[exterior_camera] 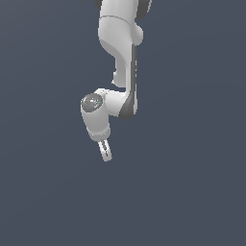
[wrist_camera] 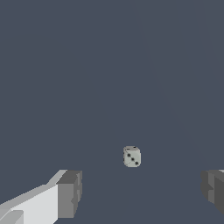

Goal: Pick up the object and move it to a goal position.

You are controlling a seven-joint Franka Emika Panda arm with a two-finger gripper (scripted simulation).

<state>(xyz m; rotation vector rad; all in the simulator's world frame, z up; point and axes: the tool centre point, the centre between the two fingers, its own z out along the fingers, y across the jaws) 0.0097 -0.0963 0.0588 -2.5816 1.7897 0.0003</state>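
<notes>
In the wrist view one finger pad (wrist_camera: 70, 194) sits far from the other (wrist_camera: 213, 189); the fingers are spread wide, holding nothing. Between them, nearer the left pad and touching neither, a pale die (wrist_camera: 131, 156) with dark pips lies on the grey surface (wrist_camera: 109, 65). The exterior view shows the arm (exterior_camera: 120, 57) reaching down, fingers (exterior_camera: 104, 150) edge-on, die unseen.

The white robot arm (exterior_camera: 120, 53) is cut off by the exterior view's upper edge. In the wrist view, the right grey finger pad runs past the frame's edge.
</notes>
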